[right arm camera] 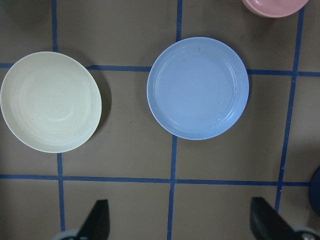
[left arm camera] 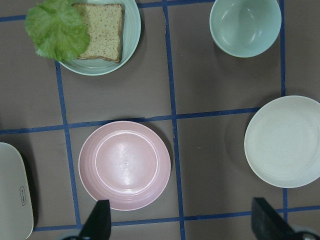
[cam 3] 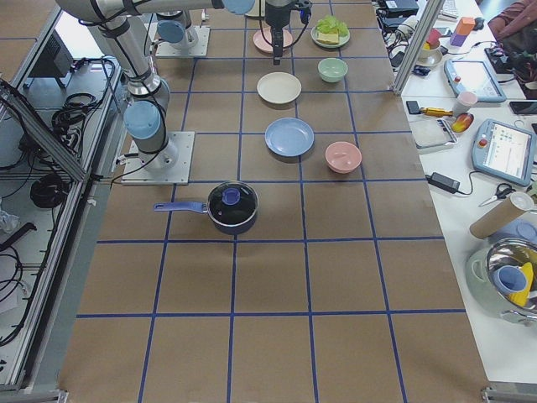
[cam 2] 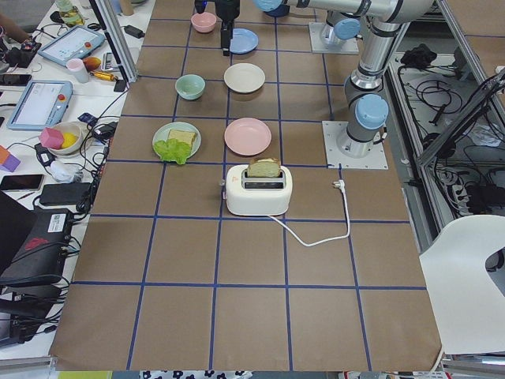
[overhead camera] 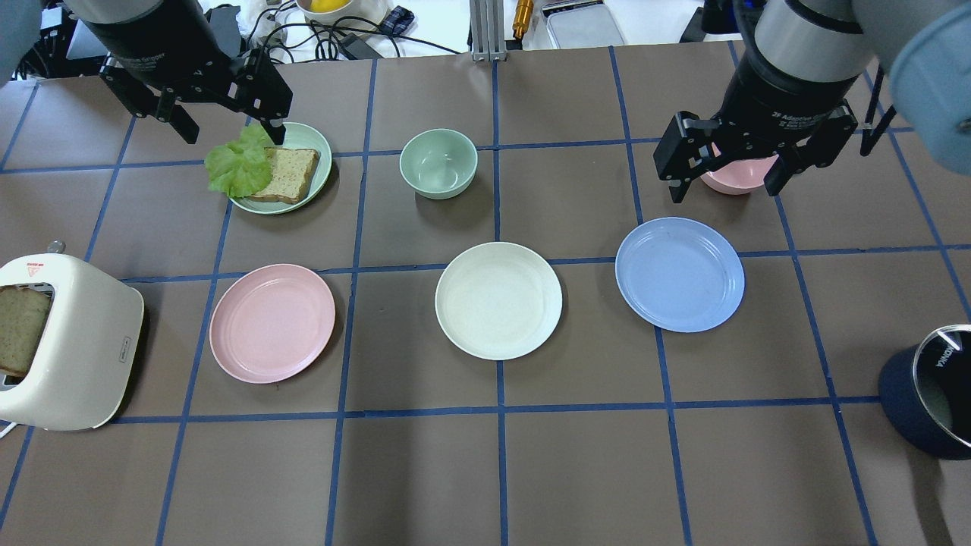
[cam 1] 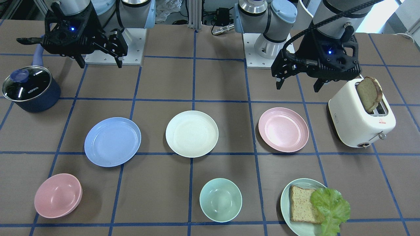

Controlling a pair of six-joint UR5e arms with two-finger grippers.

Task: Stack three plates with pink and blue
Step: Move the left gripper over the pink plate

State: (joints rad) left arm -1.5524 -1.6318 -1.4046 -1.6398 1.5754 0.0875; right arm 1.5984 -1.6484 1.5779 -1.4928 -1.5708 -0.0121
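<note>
Opposite steep overviews, two distant end views, two close downward wrist views, cream plate (left arm camera: 285,141) in both.

KONKA stands in white letters on the glass lid (cam 1: 27,83) of the dark blue pot (cam 1: 41,102) (also legible, sideways, in the overhead view). The right gripper (overhead camera: 724,182) bears "2F Adaptive" on its body. The red mark on the toaster (cam 1: 356,126) is too small to read.

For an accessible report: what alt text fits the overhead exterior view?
Three separate plates lie in a row on a gridded table: pink plate, cream-white plate, blue plate. The left gripper and right gripper hang open above, the right one partly hiding a pink bowl. Also there: mint bowl, green plate with bread and lettuce, toaster.
</note>
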